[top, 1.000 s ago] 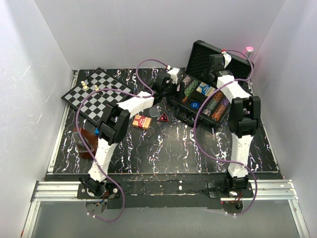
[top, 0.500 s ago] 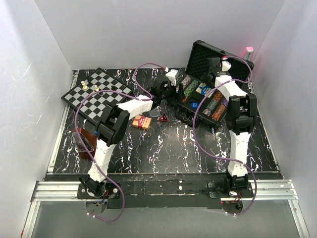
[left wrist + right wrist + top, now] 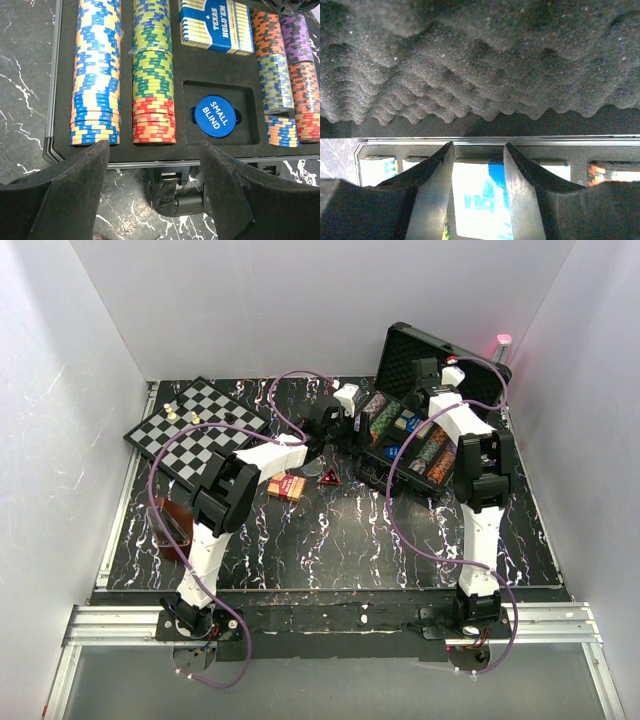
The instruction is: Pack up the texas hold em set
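We take this for a robotics lab test cell, white panel walls (image 3: 100, 390) boxing in a black marbled worktop (image 3: 340, 540), two white robot arms (image 3: 262, 452) bolted beside an aluminium rail (image 3: 110, 625), purple cables (image 3: 386, 505) looping loose.

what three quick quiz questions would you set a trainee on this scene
1. True or false: the case is closed.
2. What words are printed on the blue disc?
3. The left gripper is: A) shut, B) open and empty, C) holding the disc.

Key: 1 false; 2 SMALL BLIND; 3 B.
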### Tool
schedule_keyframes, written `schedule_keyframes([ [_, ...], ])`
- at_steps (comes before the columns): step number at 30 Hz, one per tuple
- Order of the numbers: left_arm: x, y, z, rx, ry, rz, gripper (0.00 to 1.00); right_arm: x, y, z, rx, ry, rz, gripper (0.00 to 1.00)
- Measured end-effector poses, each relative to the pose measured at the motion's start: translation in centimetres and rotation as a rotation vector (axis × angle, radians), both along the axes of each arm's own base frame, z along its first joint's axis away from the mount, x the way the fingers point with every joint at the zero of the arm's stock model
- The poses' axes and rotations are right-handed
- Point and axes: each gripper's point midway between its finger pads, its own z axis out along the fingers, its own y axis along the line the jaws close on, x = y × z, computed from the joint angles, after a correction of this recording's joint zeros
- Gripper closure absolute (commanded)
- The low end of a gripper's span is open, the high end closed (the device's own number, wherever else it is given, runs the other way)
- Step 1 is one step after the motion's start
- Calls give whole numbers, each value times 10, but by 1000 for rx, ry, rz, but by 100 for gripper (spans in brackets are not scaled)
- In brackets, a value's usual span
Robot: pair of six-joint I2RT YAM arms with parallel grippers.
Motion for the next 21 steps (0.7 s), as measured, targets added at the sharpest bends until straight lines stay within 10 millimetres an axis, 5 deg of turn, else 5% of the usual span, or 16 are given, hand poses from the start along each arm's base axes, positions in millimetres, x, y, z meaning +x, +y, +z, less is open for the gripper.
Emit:
schedule_keyframes([
  [9,-3,7,18,11,-20,11,2,-5,3,4,-95,0,52,31],
  [21,-11,27,115,-42,-184,54,2,-25,7,19,-208,41,180,32],
])
